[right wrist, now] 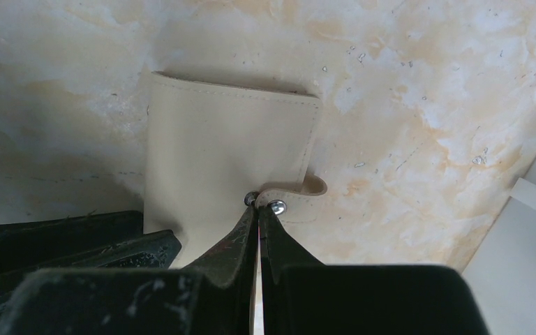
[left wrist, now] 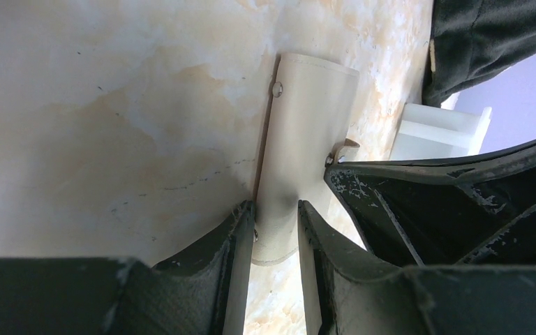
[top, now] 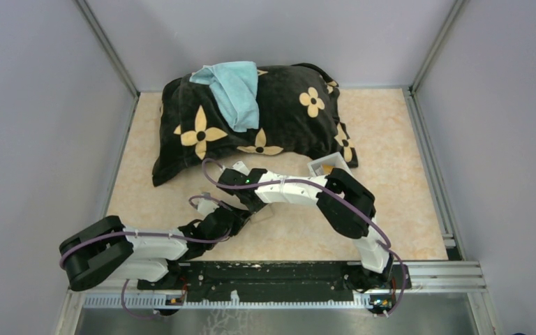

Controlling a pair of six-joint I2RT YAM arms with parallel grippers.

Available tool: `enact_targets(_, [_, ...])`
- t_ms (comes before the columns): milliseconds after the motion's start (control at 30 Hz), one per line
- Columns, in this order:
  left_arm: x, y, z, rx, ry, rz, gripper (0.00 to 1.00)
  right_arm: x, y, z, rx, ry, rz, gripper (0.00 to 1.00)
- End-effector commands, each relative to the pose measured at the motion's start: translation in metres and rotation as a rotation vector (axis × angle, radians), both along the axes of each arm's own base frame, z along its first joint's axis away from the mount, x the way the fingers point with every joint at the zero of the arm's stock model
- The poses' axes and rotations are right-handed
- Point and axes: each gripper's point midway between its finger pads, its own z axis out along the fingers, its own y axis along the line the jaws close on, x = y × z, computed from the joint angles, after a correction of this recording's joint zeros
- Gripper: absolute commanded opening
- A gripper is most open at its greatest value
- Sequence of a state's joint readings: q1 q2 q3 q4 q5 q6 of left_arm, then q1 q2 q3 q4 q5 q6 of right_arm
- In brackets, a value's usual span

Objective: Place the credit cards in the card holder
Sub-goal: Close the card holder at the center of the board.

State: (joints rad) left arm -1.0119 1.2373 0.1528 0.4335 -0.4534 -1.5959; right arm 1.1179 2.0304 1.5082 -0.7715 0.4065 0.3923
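The tan card holder lies closed on the marbled table. My left gripper is part open at its near end, one finger on each side, and the leather bulges between them. My right gripper is shut, its tips pinching the snap tab at the holder's edge. In the top view both grippers meet mid-table, left and right, and hide the holder. No credit card shows clearly. Something gold-yellow sits in the white tray.
A black pillow with yellow flowers and a teal cloth fills the back of the table. The white tray stands just right of the holder, also in the left wrist view and the right wrist view.
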Motion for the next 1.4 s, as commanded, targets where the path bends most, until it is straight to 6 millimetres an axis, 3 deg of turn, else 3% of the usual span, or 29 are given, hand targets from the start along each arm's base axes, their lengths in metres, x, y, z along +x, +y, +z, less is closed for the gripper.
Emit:
enact_targets(0, [-0.024, 0.028, -0.046, 0.180, 0.108, -0.047, 0.38, 0.013, 0.015, 0.027, 0.067, -0.057, 0.000, 0.02])
enact_targets(367, [-0.024, 0.027, -0.046, 0.179, 0.110, -0.051, 0.38, 0.014, 0.016, 0.032, 0.074, -0.059, -0.001, 0.03])
enact_targets(700, [-0.025, 0.027, -0.048, 0.179, 0.113, -0.053, 0.37, 0.017, 0.010, 0.031, 0.043, -0.082, -0.005, 0.19])
enact_targets(1367, [-0.025, 0.026, -0.049, 0.178, 0.114, -0.058, 0.38, 0.019, 0.011, 0.024, 0.017, -0.076, 0.009, 0.23])
